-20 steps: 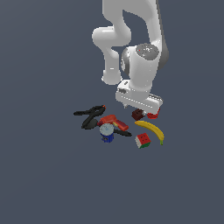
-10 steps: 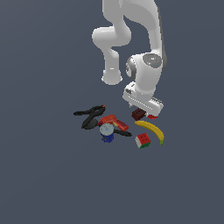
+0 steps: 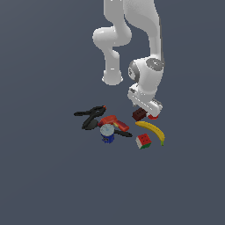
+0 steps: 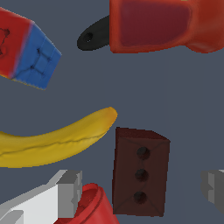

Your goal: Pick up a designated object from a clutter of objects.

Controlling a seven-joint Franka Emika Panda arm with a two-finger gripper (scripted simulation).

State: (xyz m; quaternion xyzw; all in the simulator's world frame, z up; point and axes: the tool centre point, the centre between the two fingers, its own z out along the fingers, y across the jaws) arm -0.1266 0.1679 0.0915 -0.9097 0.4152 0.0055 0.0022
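Since a second ago I have brought the wrist lower over the pile, and none of the items has shifted. In the wrist view my gripper (image 4: 139, 188) is spread, one grey finger (image 4: 69, 186) on each side of the brown block (image 4: 140, 171), neither touching it. The block sits on the floor just beside the red cup (image 4: 94, 205) and the tip of the banana (image 4: 52, 139). My worry: one finger hangs right over the cup's rim, so coming straight down could strike the cup, or closing could pinch it with the block. Farther off lie the puzzle cube (image 4: 26, 48) and red drill (image 4: 162, 24), well apart.
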